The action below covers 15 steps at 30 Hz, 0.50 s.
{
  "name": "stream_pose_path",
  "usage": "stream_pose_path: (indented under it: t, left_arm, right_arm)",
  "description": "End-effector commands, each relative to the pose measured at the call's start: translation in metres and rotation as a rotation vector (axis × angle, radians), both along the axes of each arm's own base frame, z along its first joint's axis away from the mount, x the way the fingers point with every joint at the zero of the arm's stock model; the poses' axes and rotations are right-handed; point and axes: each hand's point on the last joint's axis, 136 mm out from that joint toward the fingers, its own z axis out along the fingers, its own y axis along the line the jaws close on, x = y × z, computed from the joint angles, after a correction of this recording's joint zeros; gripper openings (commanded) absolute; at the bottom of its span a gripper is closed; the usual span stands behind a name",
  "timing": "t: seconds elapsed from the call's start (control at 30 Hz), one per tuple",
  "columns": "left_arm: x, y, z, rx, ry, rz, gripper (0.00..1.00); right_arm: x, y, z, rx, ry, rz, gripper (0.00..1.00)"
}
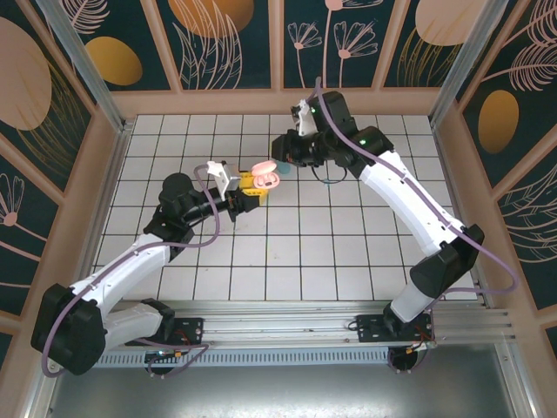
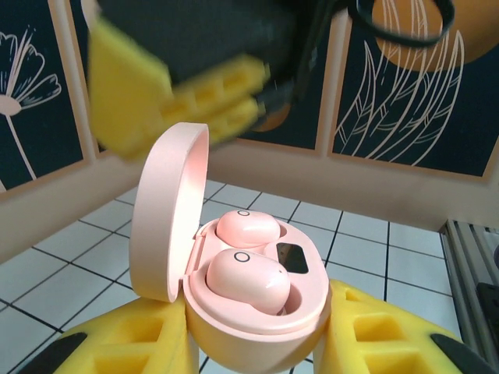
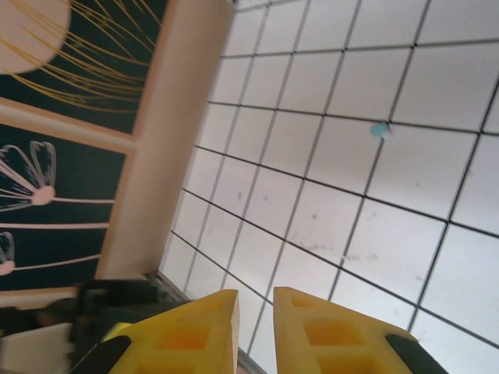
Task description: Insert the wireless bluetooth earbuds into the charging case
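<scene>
Tabletop [image 1: 348,252]: white square tiles with dark grout, enclosed by wooden-framed wall panels [image 1: 226,43] in dark teal with floral motifs.
Left arm [image 1: 130,266]: white and black, reaching up and right from its base.
Left end effector [image 1: 248,193]: yellow fingers, clasping a pink charging case [image 1: 265,174] with its lid raised, above the tabletop.
Right arm [image 1: 409,205]: arched toward top centre.
Right end effector [image 1: 283,159]: just beside the case; finger spacing not discernible.

Pink on yellow over a white grid.
I saw a pale pink case [image 2: 160,218] and pink earbuds [image 2: 246,279] at lower centre. The left gripper [image 2: 253,354] had yellow fingers [image 2: 132,347]. The table [image 1: 348,244] was white-tiled and dark-lined, and the teal walls [image 1: 226,43] bore orange ovals and pale flowers.
</scene>
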Motion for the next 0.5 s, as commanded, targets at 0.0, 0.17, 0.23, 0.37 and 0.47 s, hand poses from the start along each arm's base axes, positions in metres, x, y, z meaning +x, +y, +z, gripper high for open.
stream_pose_path:
  t: [0.0,0.17,0.23,0.37,0.47]
  left_arm:
    - [0.002,-0.005,0.019,-0.026,-0.05,-0.028,0.09]
    - [0.007,-0.01,0.023,-0.026,-0.057,-0.049,0.09]
    - [0.008,-0.012,0.021,-0.017,-0.058,-0.057,0.09]
    - [0.01,-0.014,0.02,-0.019,-0.056,-0.061,0.09]
    - [0.012,-0.014,0.022,-0.028,-0.049,-0.056,0.09]
  right_arm:
    - [-0.013,-0.014,0.0,-0.036,-0.022,0.006,0.2]
    - [-0.023,-0.017,0.006,-0.011,-0.041,0.031,0.2]
    - [-0.021,-0.022,0.011,-0.001,-0.059,0.009,0.2]
    - [-0.01,-0.037,0.024,0.074,-0.037,-0.061,0.24]
    - [-0.014,-0.039,0.027,0.166,-0.006,-0.083,0.32]
